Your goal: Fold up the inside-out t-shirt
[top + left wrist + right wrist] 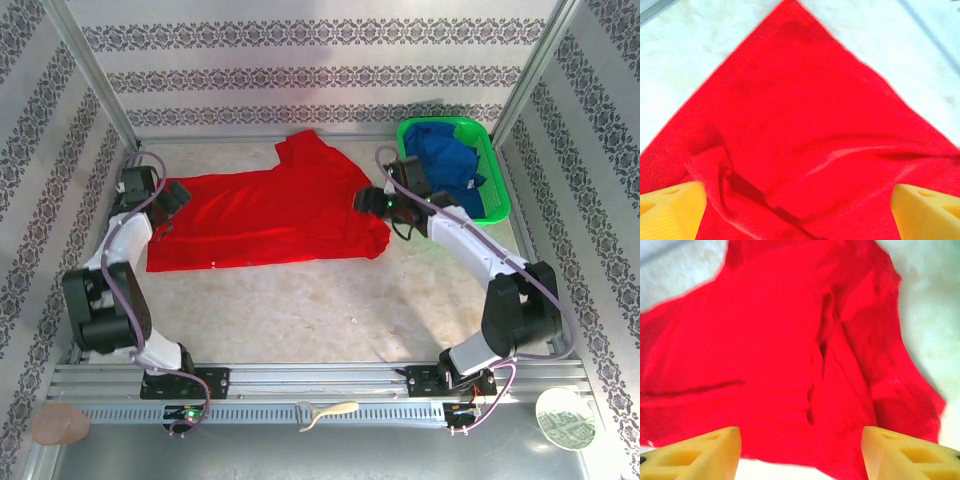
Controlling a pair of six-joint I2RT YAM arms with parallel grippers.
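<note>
I have the red t-shirt [265,215] spread mostly flat across the middle of the table [330,310], with one sleeve poking toward the far wall. My left gripper [800,212] hovers over the shirt's left edge, its yellow fingers [670,210] spread wide and holding nothing, a rumpled fold of cloth beneath them. My right gripper [800,452] sits over the shirt's right edge, likewise released. At the far right a green basket [445,122] holds a blue garment [445,160].
</note>
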